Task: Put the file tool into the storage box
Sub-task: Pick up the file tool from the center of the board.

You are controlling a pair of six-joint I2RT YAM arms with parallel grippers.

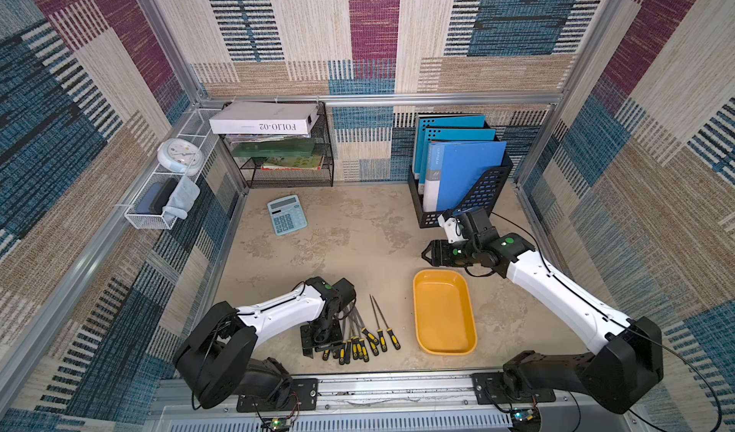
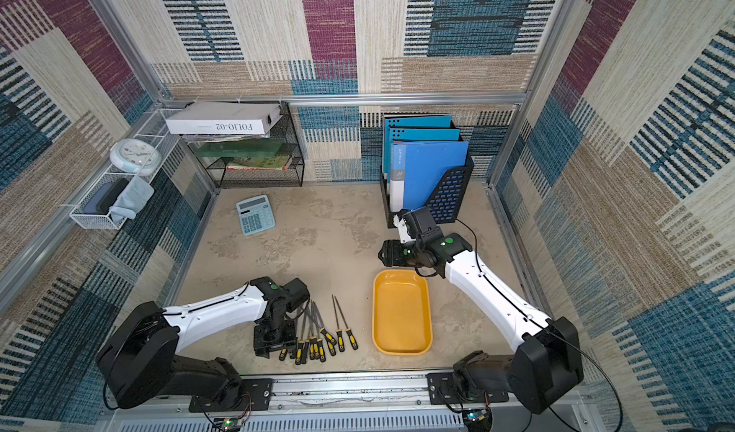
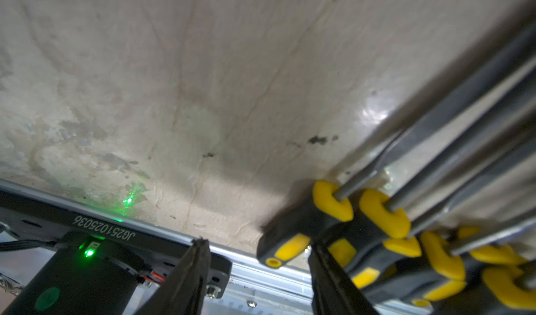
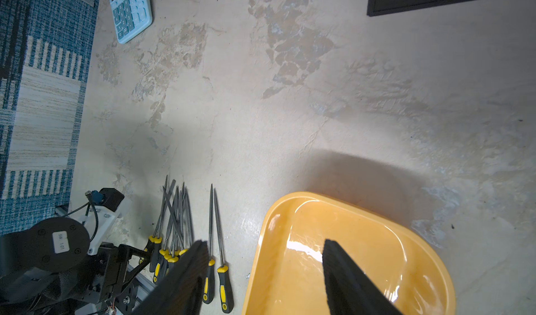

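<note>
Two files [image 1: 382, 340] lay side by side on the counter [image 1: 358, 243], black-and-yellow handles toward the robot, tips pointing away, a little apart from the main heap. The heap [image 1: 355, 344] lay just to their left. It had the same handle colours, and its shafts crossed one another; I could not make out a count. Every file seen was on the counter, outside the tray.

The tray [image 1: 443, 314] was yellow-orange and shallow, with rounded corners. It sat flat on the counter to the right of the pair, near them but not touching, its long side running front to back.

The left claw [image 3: 258, 244] was low at the heap's handle ends, on its left edge. In the wrist view its fingers [image 3: 188, 275] stood apart, with the butt of the outermost handle [image 3: 285, 248] between them. One finger was clear of that handle. The other was against the handles or just beside them; I could not tell which. It was not clamped.

The right claw [image 4: 265, 242] was held off the counter just beyond the tray's far end, near the folder holder [image 1: 477, 199]. Its fingers stood apart, gripping nothing. In its wrist view the tray's far end showed between them.

The calculator [image 1: 287, 214], pale blue, lay toward the back left, well apart from all of the above.
</note>
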